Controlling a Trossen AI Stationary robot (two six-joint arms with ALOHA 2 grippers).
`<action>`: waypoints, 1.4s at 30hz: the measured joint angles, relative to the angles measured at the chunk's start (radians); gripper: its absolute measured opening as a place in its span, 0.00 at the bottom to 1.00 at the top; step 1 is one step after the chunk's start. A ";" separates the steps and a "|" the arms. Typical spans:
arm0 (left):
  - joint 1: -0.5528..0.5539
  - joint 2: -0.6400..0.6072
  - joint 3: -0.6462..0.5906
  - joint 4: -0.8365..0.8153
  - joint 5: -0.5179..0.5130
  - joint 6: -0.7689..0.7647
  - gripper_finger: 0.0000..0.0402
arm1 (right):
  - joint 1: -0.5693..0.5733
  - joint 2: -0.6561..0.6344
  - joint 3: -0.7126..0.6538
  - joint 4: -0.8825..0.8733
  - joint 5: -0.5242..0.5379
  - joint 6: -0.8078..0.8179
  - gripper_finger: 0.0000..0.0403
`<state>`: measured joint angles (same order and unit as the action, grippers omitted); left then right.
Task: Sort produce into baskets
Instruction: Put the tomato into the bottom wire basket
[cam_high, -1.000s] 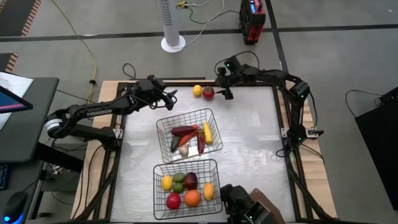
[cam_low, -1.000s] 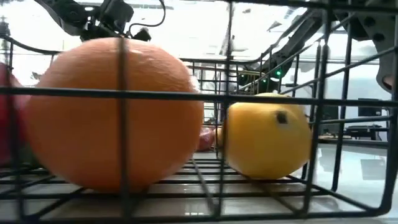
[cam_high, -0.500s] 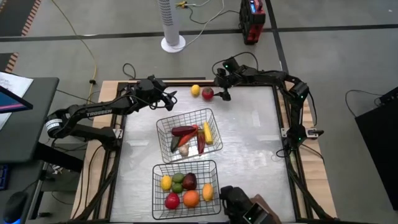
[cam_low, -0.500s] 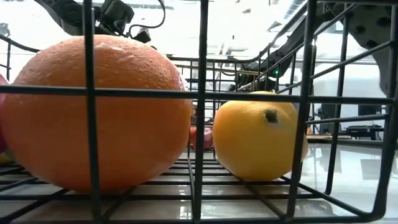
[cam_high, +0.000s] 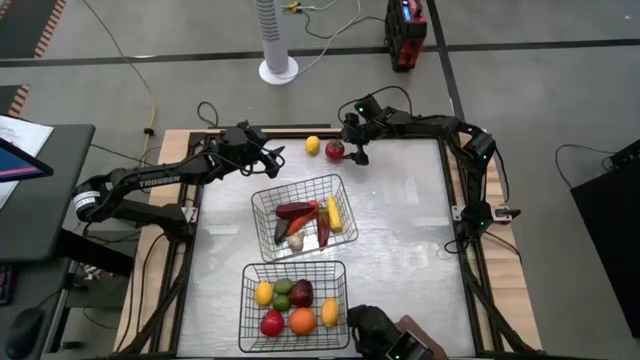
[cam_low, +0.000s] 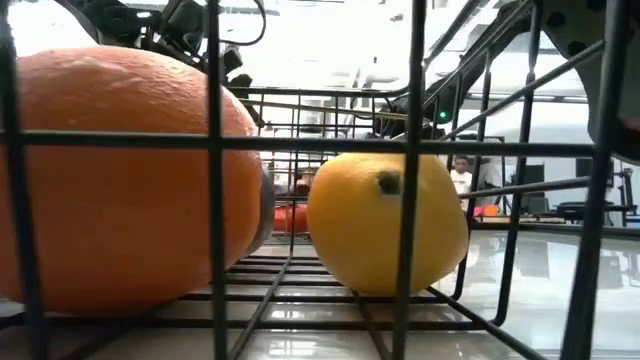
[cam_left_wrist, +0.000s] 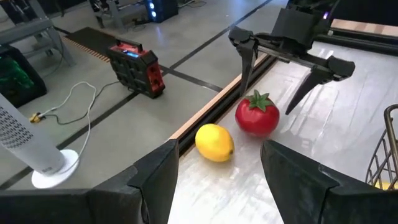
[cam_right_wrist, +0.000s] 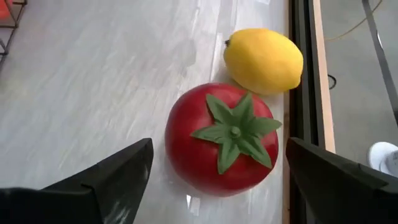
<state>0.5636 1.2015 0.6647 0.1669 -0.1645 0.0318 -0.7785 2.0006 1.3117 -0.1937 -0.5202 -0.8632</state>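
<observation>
Right tool (cam_high: 345, 147) wide open, straddling tomato (cam_high: 335, 150), top centre. Recommend: descend centred, avoid adjacent lemon (cam_high: 313, 145). Left tool (cam_high: 272, 160) half-open, empty.

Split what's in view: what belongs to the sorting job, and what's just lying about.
Job:
tomato
lemon
far basket, long vegetables
near basket, round fruit
right gripper, open over tomato
left gripper, waiting

Lying about:
white fan
red box
</observation>
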 joint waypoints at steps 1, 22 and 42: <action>0.000 0.000 0.000 -0.004 0.001 -0.003 0.54 | 0.001 0.000 0.000 0.000 -0.001 0.004 0.99; 0.000 0.000 0.015 -0.039 0.099 -0.055 0.54 | 0.030 0.000 -0.007 0.017 -0.003 -0.036 0.99; 0.000 0.000 0.015 -0.060 0.102 -0.060 0.54 | 0.030 0.016 -0.008 0.013 -0.001 -0.061 0.99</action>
<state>0.5637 1.2011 0.6796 0.1068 -0.0628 -0.0281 -0.7486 2.0171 1.3041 -0.1809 -0.5213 -0.9245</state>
